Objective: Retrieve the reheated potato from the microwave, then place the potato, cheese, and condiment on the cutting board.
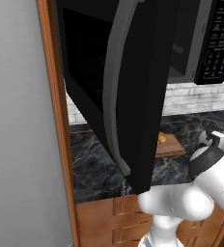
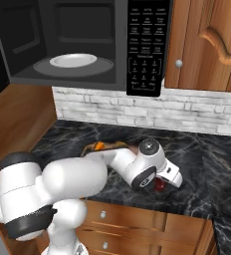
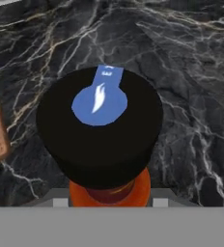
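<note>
Black door: the microwave point(image 2: 82, 40) door point(image 1: 133, 91) is seen swung wide in the left base view; in the right base view the cavity is open with a white plate point(image 2: 73, 60) on the turntable and no potato on it.
Wooden board: the cutting board point(image 1: 171, 144) lies on the dark marble counter point(image 2: 212, 164) below the door, a small yellowish item point(image 1: 161, 137) resting on it, probably the potato; too small to confirm.
Orange wedge: the cheese point(image 2: 98, 146) is glimpsed at the board's edge behind the forearm.
Red bottle: the condiment point(image 3: 100, 126) stands upright on the counter right of the board, its black cap seen from above in the hand view.
Claw: the gripper point(image 2: 161, 183) is lowered over the bottle; the jaws appear closed on its red body under the cap, though contact itself is hidden.
Handling: judged light, rigid, smooth-sided and easily tipped; best taken on the body just below the cap and kept upright.
</note>
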